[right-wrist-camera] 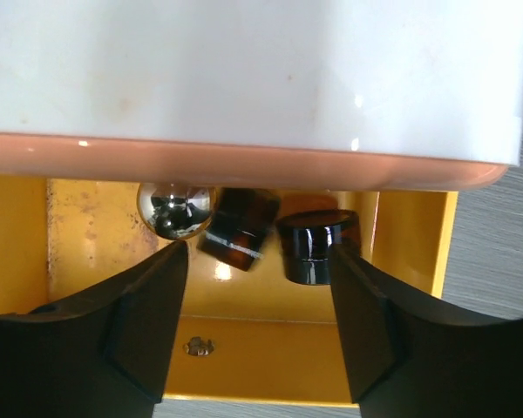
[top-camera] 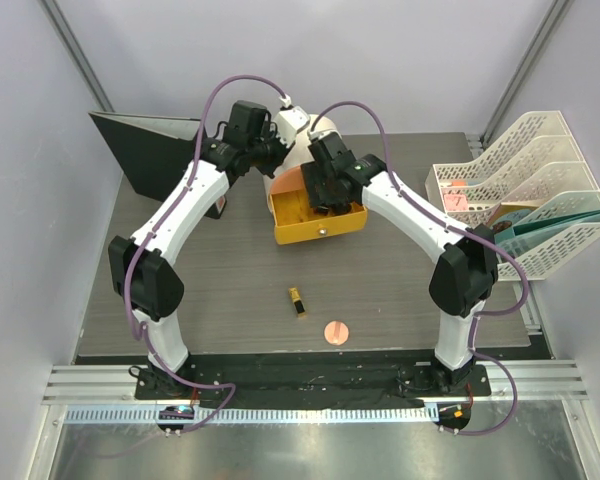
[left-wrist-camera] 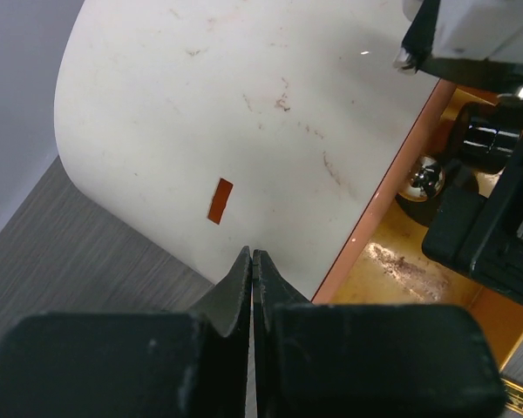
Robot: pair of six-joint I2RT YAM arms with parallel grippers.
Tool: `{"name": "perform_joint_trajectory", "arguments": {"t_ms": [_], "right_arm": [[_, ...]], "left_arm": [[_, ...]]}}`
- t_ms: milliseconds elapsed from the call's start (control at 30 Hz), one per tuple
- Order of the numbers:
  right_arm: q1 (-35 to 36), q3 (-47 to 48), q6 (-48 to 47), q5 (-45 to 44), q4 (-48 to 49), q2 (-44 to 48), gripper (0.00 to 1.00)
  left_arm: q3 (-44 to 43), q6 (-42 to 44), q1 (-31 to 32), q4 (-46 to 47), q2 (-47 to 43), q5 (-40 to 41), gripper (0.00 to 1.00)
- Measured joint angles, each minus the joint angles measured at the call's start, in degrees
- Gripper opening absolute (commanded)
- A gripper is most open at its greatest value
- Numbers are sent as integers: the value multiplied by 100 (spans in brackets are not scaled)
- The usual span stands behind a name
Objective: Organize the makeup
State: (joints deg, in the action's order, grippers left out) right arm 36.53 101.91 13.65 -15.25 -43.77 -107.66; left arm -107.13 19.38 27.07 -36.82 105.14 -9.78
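Left fingers (left-wrist-camera: 235, 296) pressed tight together, nothing between, tips just over the edge of the cream box (left-wrist-camera: 200, 104). Right fingers (right-wrist-camera: 144, 322) spread apart above the open orange drawer (right-wrist-camera: 270, 374), clamped on nothing. Inside the drawer, toward its back: black jar (right-wrist-camera: 316, 246), tilted dark jar (right-wrist-camera: 240, 231) just beside it at 9 o'clock; shiny silver knob on the box's pink front above. On the bench (top-camera: 410, 290), at 6 o'clock from the drawer: black-gold lipstick (top-camera: 297, 302), with the round pink compact (top-camera: 335, 331) near it at 4 o'clock, not touching.
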Motion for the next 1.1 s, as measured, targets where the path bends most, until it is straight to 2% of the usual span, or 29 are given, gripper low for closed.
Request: {"name": "perform_joint_trajectory", "arguments": {"t_ms": [333,467,600,700,933,1100], "right_arm": [[0,-15,2,-4,-85,203,72],[13,-479,-122,385,-57,1104,77],[144,-1209,-319,916,-138,2249,76],[337,-1759,-382,1309,-260,2741,73],[1132,-2964,-358,1755,-772,2544,74],[1425,-3281,-358,2092,-1016,1969,72]], "left_arm": [[0,57,0,-37,0,39,0],[0,57,0,-37,0,39,0],[0,55,0,-37,0,50,0],[0,44,0,-37,0,63,0],[0,7,0,-35,0,68,0],[0,-33,0,-33,0,74,1]]}}
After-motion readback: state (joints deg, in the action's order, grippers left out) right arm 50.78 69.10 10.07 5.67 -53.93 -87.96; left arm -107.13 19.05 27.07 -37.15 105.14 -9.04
